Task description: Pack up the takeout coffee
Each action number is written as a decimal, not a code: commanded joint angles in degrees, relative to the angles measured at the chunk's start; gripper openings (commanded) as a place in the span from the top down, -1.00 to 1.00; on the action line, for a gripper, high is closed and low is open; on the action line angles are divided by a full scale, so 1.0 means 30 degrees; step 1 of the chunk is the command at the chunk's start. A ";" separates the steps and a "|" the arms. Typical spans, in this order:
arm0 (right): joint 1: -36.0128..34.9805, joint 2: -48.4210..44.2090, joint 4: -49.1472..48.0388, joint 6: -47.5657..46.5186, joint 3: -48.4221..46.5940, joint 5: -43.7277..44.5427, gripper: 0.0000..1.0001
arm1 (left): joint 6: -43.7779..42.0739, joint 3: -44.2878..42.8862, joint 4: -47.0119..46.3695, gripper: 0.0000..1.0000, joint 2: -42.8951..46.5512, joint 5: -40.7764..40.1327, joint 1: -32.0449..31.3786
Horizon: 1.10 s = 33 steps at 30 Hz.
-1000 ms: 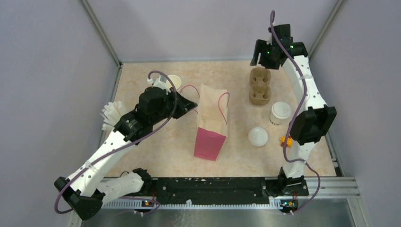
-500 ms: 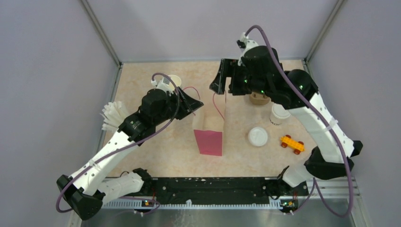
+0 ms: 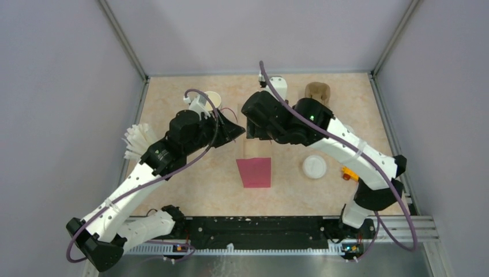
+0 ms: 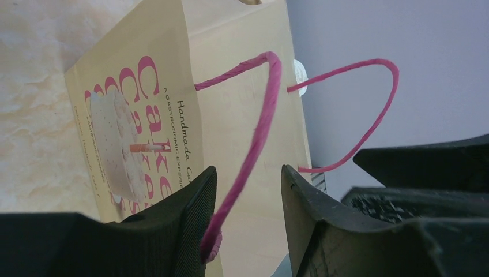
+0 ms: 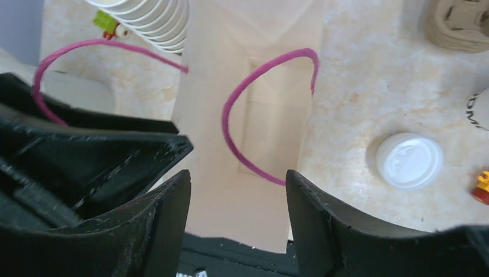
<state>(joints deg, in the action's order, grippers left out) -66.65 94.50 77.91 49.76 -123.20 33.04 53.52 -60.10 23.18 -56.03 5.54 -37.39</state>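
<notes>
The takeout coffee shows only as a white sliver with black lettering at the right edge of the right wrist view; my right arm hides it in the top view. The paper bag stands upright with its mouth open. My left gripper is open at the bag's left side. One pink handle runs between its jaws and touches the left finger. My right gripper is open and empty above the bag's mouth, near the other handle.
A loose white lid lies right of the bag. The brown cup carrier is at the back. A stack of lidless cups lies left. A stack of cups stands behind my left gripper. An orange toy lies right.
My right arm has swung from the back right corner leftward to above the bag, now covering the coffee cup from above. My left gripper has stayed at the bag's handle.
</notes>
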 commanded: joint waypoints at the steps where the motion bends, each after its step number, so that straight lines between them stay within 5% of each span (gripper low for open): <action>1: -0.0107 0.0682 0.0789 -0.0180 -0.1401 0.3013 -0.21 | -0.0925 -0.0312 0.0443 -0.02 0.0469 0.0276 0.0024; 7: -0.0107 0.1158 0.0984 -0.0583 -0.1172 0.5119 -0.14 | -0.1106 -0.0228 0.0774 0.03 0.0592 0.0249 0.0037; 11: -0.0063 -0.0530 -0.1573 -0.1789 0.1241 0.5619 0.40 | -0.1170 -0.0213 0.1032 0.02 0.0630 0.0022 0.0015; 20: 0.2932 -1.0303 -1.4821 -0.3046 1.6292 0.0106 0.99 | -0.1051 -0.0080 0.1875 0.05 0.0515 -0.0601 0.0015; 24: 0.4869 -1.2878 -1.8763 -0.3690 2.0193 -0.4087 1.00 | -0.1026 -0.0043 0.1994 0.05 0.0386 -0.0801 0.0041; 26: 0.5357 -1.3196 -1.9804 -0.3587 2.0932 -0.5582 0.83 | -0.0990 -0.0072 0.1897 0.04 0.0270 -0.0737 0.0058; 33: 0.5460 -1.2421 -1.9572 -0.4330 1.9621 -0.4938 0.47 | -0.1137 -0.0268 0.1705 0.04 0.0044 -0.0770 0.0064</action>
<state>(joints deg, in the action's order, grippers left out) -50.46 55.68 23.40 39.42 -60.12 19.31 51.00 -60.10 28.29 -55.37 4.43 -37.39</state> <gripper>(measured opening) 0.245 0.478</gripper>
